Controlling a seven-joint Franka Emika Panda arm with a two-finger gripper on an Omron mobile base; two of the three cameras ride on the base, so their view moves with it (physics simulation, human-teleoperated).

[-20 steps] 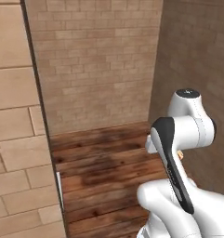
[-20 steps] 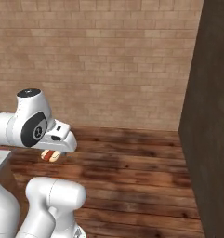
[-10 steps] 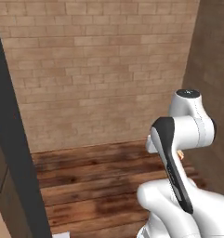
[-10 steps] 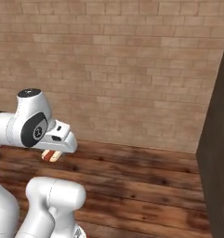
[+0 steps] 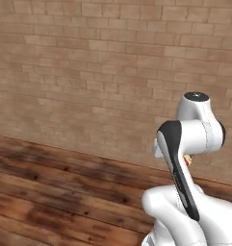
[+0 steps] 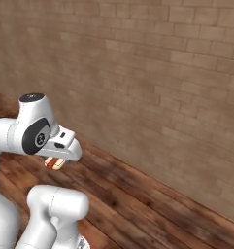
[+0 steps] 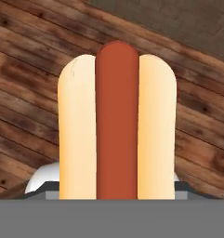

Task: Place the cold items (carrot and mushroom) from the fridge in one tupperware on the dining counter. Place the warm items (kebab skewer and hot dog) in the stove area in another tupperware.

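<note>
Plainly, the hot dog [image 7: 117, 125] was in the claw's [image 6: 56, 162] grip: in the hand view it stood lengthwise straight out from the hand, a reddish sausage between two pale halves of bun. The fingertips themselves showed at either side of the bun, and the hold could also be judged from how the food hung there with nothing under it but floor; the jaws stood fairly wide, clamped across the bun. In the right base view the same food showed as a small red and tan end tucked just under the wrist, close in against the arm's body, and in the left base view only an orange speck of it peeped out beside the forearm. That tucked, low carry looked like a travelling pose, the arm folded so the load stayed steady while the base drove, rather than a reach toward any container.

Around it lay a dark wood plank floor [image 6: 152, 204], and beyond that a tan brick wall [image 5: 88, 72] across the far side of both base views.

Counted up: one hot dog, one claw, one arm. No tupperware, surface, stove or skewer could be made out, so by my reading the drop-off was not yet at hand and the warm pair was only half gathered at best.
</note>
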